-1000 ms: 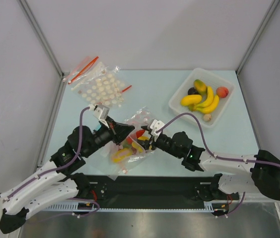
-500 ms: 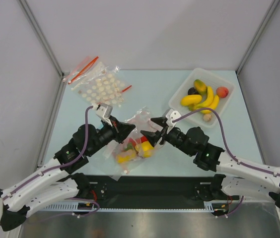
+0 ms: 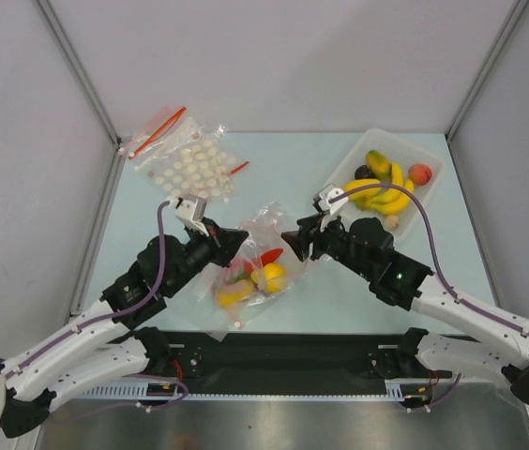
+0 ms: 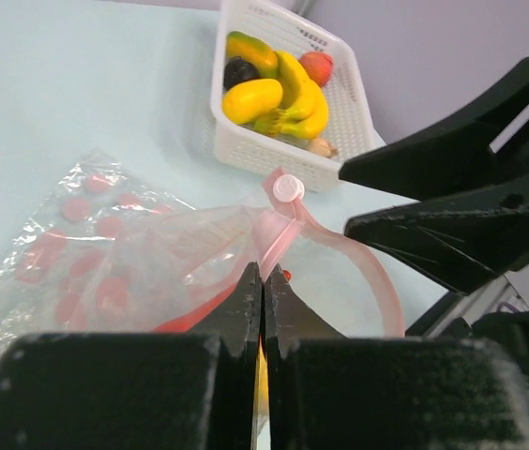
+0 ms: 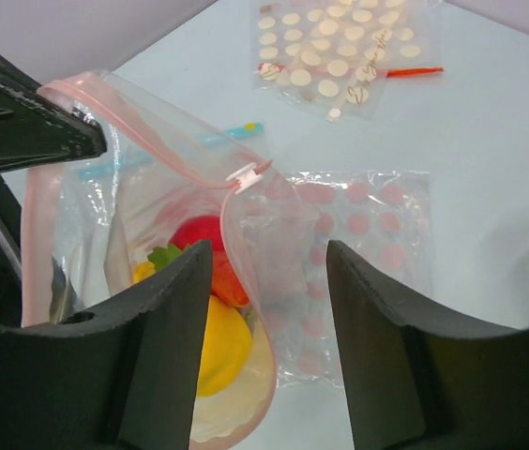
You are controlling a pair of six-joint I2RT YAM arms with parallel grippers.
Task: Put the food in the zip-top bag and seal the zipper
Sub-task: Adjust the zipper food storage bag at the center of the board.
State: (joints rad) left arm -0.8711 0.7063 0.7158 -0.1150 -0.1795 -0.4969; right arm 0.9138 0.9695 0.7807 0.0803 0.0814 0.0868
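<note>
The zip-top bag (image 3: 251, 270) stands at the table's near middle, its mouth held up and open. Food lies inside: a yellow fruit (image 3: 272, 276) and a red piece (image 3: 269, 255); in the right wrist view they show as red (image 5: 192, 237) and yellow (image 5: 219, 345). My left gripper (image 3: 236, 240) is shut on the bag's pink zipper strip (image 4: 377, 281), near the slider (image 4: 288, 188). My right gripper (image 3: 292, 244) is open and empty, just right of the bag mouth (image 5: 266, 253). More food, bananas (image 3: 388, 197) and others, lies in the white basket (image 3: 424, 199).
A clear bag with white dots (image 3: 189, 169) and red strips lies at the far left. A flat pink-dotted bag (image 5: 363, 239) lies under and beside the zip-top bag. The basket stands at the far right, behind my right arm.
My right gripper has drawn back out of the bag mouth, up and to the right, and is open. My left gripper keeps its hold on the strip; the bag stands more upright.
</note>
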